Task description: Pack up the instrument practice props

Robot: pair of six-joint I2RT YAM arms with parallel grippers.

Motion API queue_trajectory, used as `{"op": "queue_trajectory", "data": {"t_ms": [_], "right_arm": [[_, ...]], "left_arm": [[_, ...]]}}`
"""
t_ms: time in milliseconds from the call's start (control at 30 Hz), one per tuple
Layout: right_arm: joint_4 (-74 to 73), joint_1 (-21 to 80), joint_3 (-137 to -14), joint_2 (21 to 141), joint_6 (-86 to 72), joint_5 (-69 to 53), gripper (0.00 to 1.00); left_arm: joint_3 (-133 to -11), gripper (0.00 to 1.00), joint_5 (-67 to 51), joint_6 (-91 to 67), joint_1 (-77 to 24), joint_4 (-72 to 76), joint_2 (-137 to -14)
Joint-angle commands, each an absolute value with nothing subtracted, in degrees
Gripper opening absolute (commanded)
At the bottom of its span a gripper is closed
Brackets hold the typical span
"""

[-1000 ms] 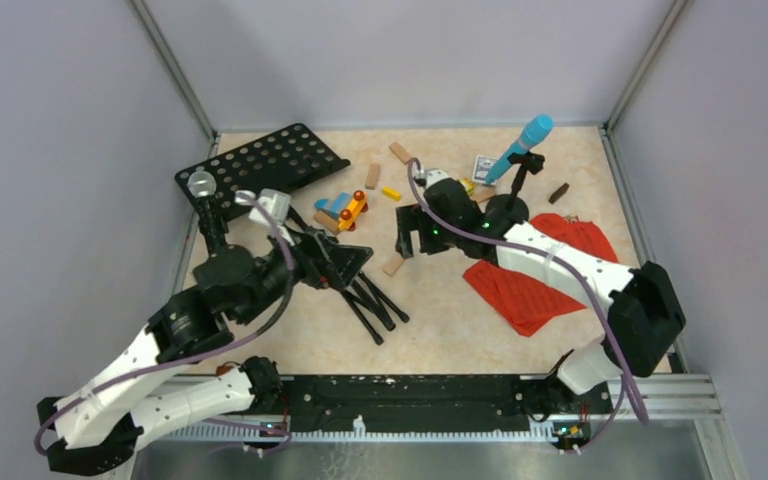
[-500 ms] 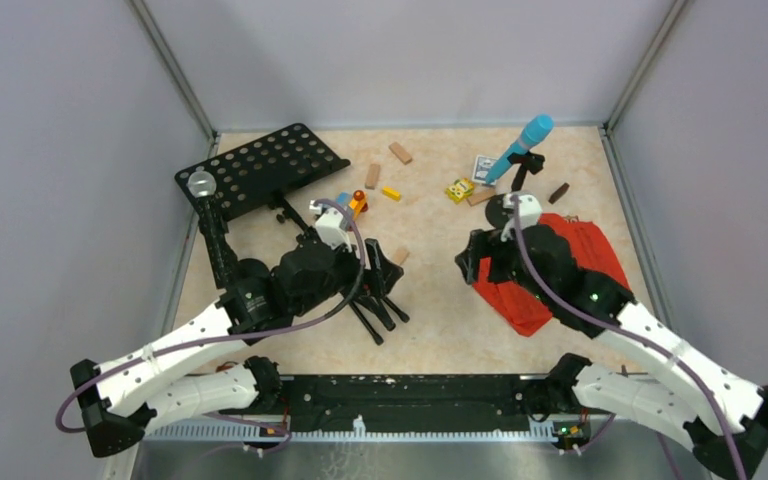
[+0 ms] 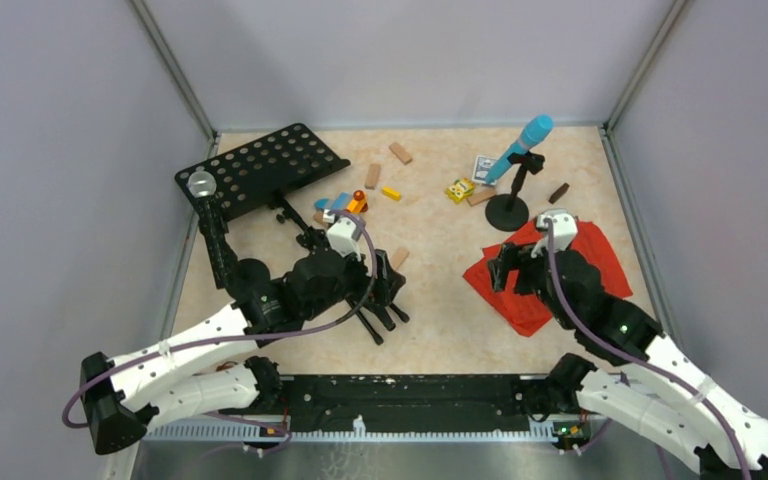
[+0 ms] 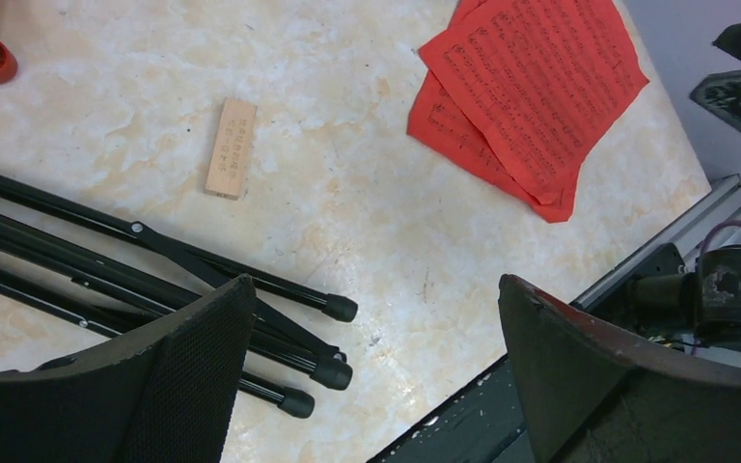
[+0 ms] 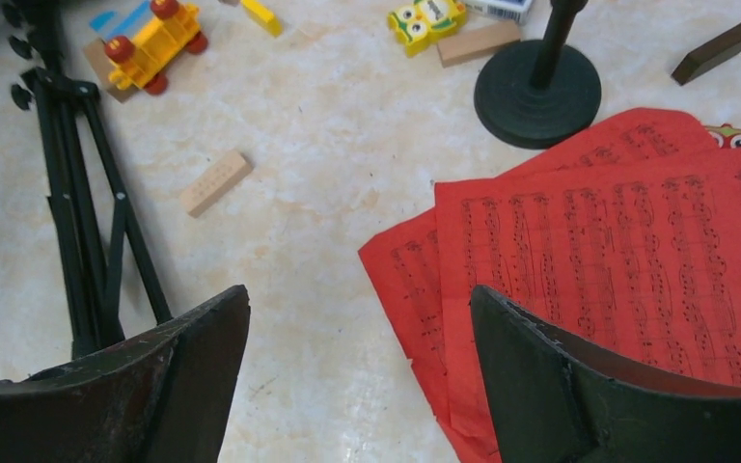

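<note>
Left fingers (image 4: 154, 386) and right fingers (image 5: 579, 405) gape empty; come down on the red sheet-music pages (image 5: 637, 251) and you may pinch just one, scattering the rest.

We see red sheet-music pages (image 5: 637, 260) printed with black staves, a black hole-punched music desk (image 3: 260, 165), a blue microphone (image 3: 525, 143), and a beige marbled worktop (image 3: 440, 260).

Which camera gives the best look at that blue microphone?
The top external view: the blue microphone shows whole, tilted in its holder. The right wrist view catches only that holder's base and stem; the left wrist view misses it.
</note>
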State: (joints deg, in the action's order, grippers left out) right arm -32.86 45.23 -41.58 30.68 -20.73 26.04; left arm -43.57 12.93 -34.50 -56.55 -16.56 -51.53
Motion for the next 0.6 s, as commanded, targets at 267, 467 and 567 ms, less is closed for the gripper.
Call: {"op": "queue_trajectory", "data": {"t_ms": [267, 467, 567], "right_arm": [[-19.13, 14.48, -38.52, 44.13, -23.64, -8.01, 0.82], [-13.46, 13.76, -38.65, 46.73, -20.59, 3.86, 0.82], [-2.22, 13.71, -33.88, 46.46, -18.29, 6.88, 0.80]], "left_arm": [[-41.08, 0.99, 7.55, -32.89, -45.73, -13.62, -53.58], [-39.47, 0.99, 9.12, -28.51, -42.01, -15.36, -52.85], [-38.72, 0.99, 10.65, -25.44, -42.01, -15.72, -51.46]]}}
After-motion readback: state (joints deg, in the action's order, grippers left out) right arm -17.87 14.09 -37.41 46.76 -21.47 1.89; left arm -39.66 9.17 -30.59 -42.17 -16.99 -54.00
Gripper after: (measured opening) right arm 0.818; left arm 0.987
